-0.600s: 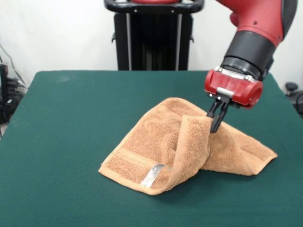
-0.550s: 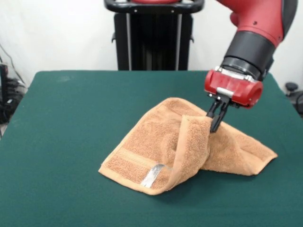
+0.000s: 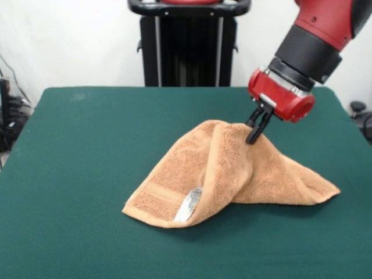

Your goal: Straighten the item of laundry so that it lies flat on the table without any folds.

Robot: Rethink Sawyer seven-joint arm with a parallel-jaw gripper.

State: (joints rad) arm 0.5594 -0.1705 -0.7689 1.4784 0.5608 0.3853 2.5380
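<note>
From the front view, my gripper point(image 3: 254, 132) was clenched on the towel point(image 3: 226, 174), its two black fingers point(image 3: 256, 128) pressed close together with a pinch of the cloth's upper edge between them. That pinch was the towel's highest point; from there the cloth sloped down to the table point(image 3: 75, 163) on both sides like a small tent. One fold draped forward over the rest and hid what lay beneath it. The low corner toward the picture's left lay flat on the green cloth and showed a woven band point(image 3: 157, 195) and the small white label point(image 3: 189, 204). Another corner reached out flat to the picture's right. My fingertips were sunk into the pile, so I probably held a single layer, but I could not tell. My arm point(image 3: 317, 35) was cut off by the top edge.
</note>
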